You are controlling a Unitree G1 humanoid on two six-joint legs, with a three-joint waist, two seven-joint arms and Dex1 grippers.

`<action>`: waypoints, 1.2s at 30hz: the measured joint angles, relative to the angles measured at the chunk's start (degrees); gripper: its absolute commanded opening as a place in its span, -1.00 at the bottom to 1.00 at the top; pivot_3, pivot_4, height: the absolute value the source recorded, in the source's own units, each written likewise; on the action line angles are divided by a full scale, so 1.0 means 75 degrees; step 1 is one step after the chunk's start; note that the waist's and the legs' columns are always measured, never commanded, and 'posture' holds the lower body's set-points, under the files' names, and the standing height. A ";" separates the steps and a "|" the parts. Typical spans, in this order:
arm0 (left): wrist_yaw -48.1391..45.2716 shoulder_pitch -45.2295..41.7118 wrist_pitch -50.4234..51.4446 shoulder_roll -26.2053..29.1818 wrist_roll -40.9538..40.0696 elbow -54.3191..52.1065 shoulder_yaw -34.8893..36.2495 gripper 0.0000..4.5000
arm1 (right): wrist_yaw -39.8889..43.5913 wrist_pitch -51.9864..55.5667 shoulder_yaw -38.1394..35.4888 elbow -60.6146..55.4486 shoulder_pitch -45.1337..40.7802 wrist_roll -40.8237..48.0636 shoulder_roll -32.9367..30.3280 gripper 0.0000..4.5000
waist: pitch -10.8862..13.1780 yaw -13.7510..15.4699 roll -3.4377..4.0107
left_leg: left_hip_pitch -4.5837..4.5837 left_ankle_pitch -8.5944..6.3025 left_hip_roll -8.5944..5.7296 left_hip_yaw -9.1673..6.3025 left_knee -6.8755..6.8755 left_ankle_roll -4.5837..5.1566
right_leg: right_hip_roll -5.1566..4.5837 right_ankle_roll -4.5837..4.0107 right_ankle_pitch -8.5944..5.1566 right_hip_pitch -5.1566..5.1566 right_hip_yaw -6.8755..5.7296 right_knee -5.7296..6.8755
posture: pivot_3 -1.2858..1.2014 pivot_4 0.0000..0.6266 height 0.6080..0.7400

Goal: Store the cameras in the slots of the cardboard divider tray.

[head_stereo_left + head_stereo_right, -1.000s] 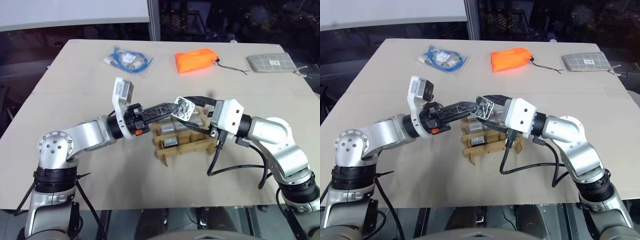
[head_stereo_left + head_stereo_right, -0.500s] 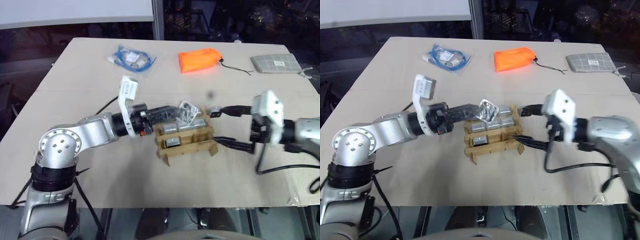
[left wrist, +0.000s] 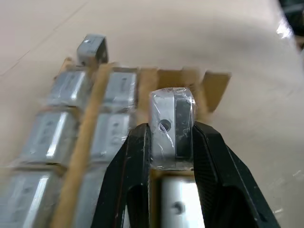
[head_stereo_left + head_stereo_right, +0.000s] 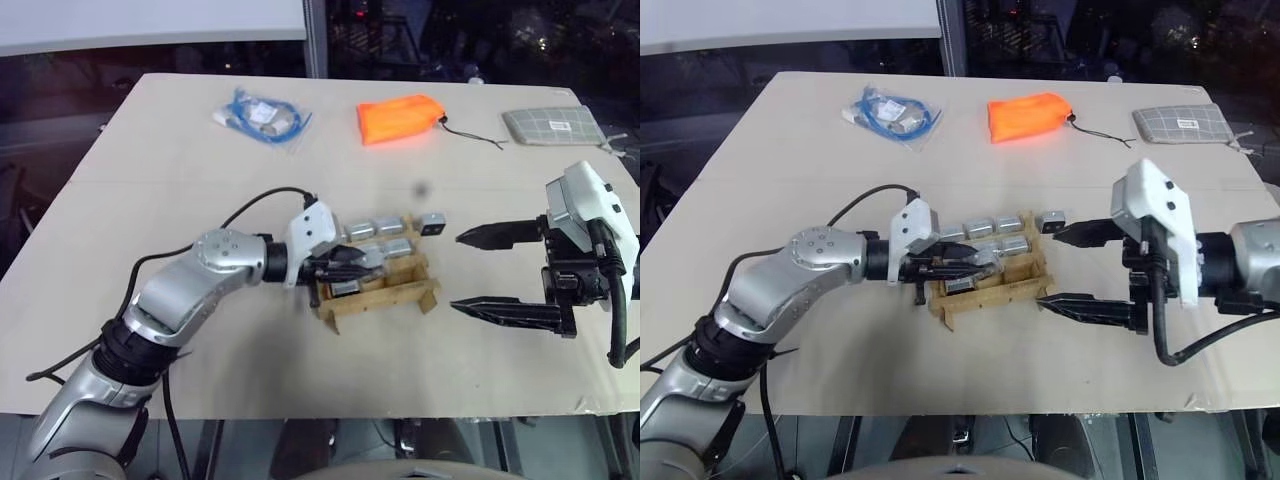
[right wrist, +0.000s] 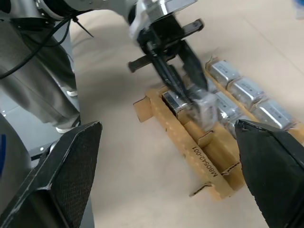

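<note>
My left gripper (image 4: 352,262) is shut on a plastic-wrapped silver camera (image 3: 172,127), whose sides its black fingers (image 3: 135,161) pinch. It holds the camera just over the front row of the cardboard divider tray (image 4: 385,298), near an empty slot. Several more cameras (image 4: 375,228) lie in the tray's back and middle rows. One camera (image 4: 432,224) stands on the table at the tray's far right corner. My right gripper (image 4: 460,272) hangs open to the right of the tray, wide apart and holding nothing. The right wrist view shows the tray (image 5: 190,149) with the held camera (image 5: 206,107) above it.
At the back of the table lie a bag of blue cable (image 4: 262,117), an orange pouch (image 4: 400,118) and a grey checked pouch (image 4: 555,125). Bare tabletop surrounds the tray. The table's front edge runs close below both arms.
The right gripper has opened off the camera and drawn away to the right. The left gripper has rolled over and sunk with the camera to the tray's front row.
</note>
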 measured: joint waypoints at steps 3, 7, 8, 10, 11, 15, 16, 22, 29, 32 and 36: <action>-0.0327 -0.0396 0.0083 -0.0031 0.0345 -0.0023 -0.0259 -0.70 | -0.0133 -0.0020 0.0008 0.0003 0.0001 0.0102 -0.0057 0.97 | 0.0000 0.0004 -0.0001 | -0.0008 0.0000 -0.0002 -0.0006 0.0002 0.0001 | 0.0000 0.0003 0.0000 0.0000 -0.0007 -0.0007 | 0.03 -0.52 1.00; -0.0827 -0.1244 0.0750 -0.0284 0.0530 -0.0038 -0.0681 -0.70 | -0.0231 -0.0154 0.0141 0.0001 -0.0005 0.0132 -0.0057 0.97 | 0.0001 0.0000 -0.0001 | -0.0031 0.0000 -0.0002 -0.0024 0.0016 0.0001 | 0.0002 0.0005 0.0001 -0.0006 -0.0023 -0.0008 | 0.03 -0.52 1.00; -0.0998 -0.1449 0.0979 -0.0269 0.0580 -0.0043 -0.0785 -0.70 | -0.0249 -0.0176 0.0165 0.0003 -0.0005 0.0112 -0.0058 0.97 | 0.0001 -0.0005 -0.0001 | -0.0032 0.0000 -0.0004 -0.0024 0.0015 0.0000 | 0.0003 0.0005 0.0001 -0.0008 -0.0023 -0.0008 | 0.03 -0.52 1.00; -0.1116 -0.1511 0.1201 -0.0245 0.0598 -0.0050 -0.0834 -0.70 | -0.0260 -0.0183 0.0168 0.0005 -0.0004 0.0089 -0.0066 0.97 | 0.0001 -0.0028 -0.0001 | -0.0032 0.0002 -0.0002 -0.0023 0.0015 -0.0003 | 0.0009 0.0005 0.0001 -0.0010 -0.0021 -0.0008 | 0.03 -0.52 1.00; -0.1194 -0.1515 0.1392 -0.0203 0.0626 -0.0070 -0.0862 -0.70 | -0.0266 -0.0193 0.0168 0.0005 0.0002 0.0085 -0.0087 0.97 | 0.0001 -0.0030 -0.0001 | -0.0033 0.0002 -0.0001 -0.0024 0.0015 -0.0004 | 0.0013 0.0005 0.0001 -0.0012 -0.0021 -0.0008 | 0.03 -0.52 1.00; -0.1251 -0.1655 0.1720 0.0025 0.0909 -0.0174 -0.0867 -0.70 | -0.0322 -0.0253 0.0114 -0.0058 0.0163 0.0087 -0.0124 0.97 | 0.0001 -0.0007 -0.0001 | -0.0038 0.0002 -0.0001 -0.0030 0.0017 -0.0004 | 0.0011 0.0005 0.0001 -0.0013 -0.0027 -0.0008 | 0.03 -0.52 1.00; -0.1219 -0.1654 0.1762 0.0027 0.0983 -0.0174 -0.0867 -0.70 | -0.0359 -0.0258 0.0109 -0.0088 0.0204 0.0088 -0.0124 0.97 | 0.0001 -0.0006 -0.0001 | -0.0041 0.0002 0.0000 -0.0030 0.0020 -0.0003 | 0.0010 0.0005 0.0001 -0.0013 -0.0027 -0.0008 | 0.03 -0.52 1.00; -0.1206 -0.1620 0.1952 0.0096 0.1244 -0.0496 -0.0870 -0.70 | -0.0429 -0.0374 0.0010 -0.0158 0.0378 0.0055 -0.0209 0.97 | 0.0001 -0.0024 -0.0002 | -0.0057 0.0018 0.0002 -0.0036 0.0030 -0.0029 | 0.0016 0.0005 0.0001 -0.0028 -0.0030 -0.0005 | 0.03 -0.52 1.00; -0.1244 -0.1293 0.1638 0.0100 0.1509 -0.0681 -0.0991 -0.70 | -0.0349 -0.0519 0.0013 -0.0153 0.0384 -0.0102 -0.0216 0.97 | 0.0000 -0.0024 -0.0001 | -0.0055 0.0017 0.0003 -0.0034 0.0035 -0.0029 | 0.0018 0.0005 0.0001 -0.0029 -0.0026 0.0002 | 0.03 -0.52 1.00; -0.1215 -0.1183 0.1452 0.0086 0.1644 -0.0677 -0.1009 -0.70 | -0.0326 -0.0522 0.0016 -0.0156 0.0386 -0.0125 -0.0220 0.97 | -0.0002 -0.0019 -0.0001 | -0.0053 0.0017 0.0003 -0.0034 0.0041 -0.0028 | 0.0018 0.0005 0.0001 -0.0028 -0.0026 0.0013 | 0.03 -0.52 1.00; -0.1212 -0.1049 0.1194 0.0085 0.1798 -0.0675 -0.0993 -0.70 | -0.0262 -0.0522 0.0016 -0.0158 0.0467 -0.0201 -0.0283 0.97 | -0.0004 -0.0019 -0.0001 | -0.0051 0.0001 0.0004 -0.0034 0.0065 -0.0001 | 0.0017 0.0005 0.0001 -0.0026 -0.0023 0.0035 | 0.03 -0.52 1.00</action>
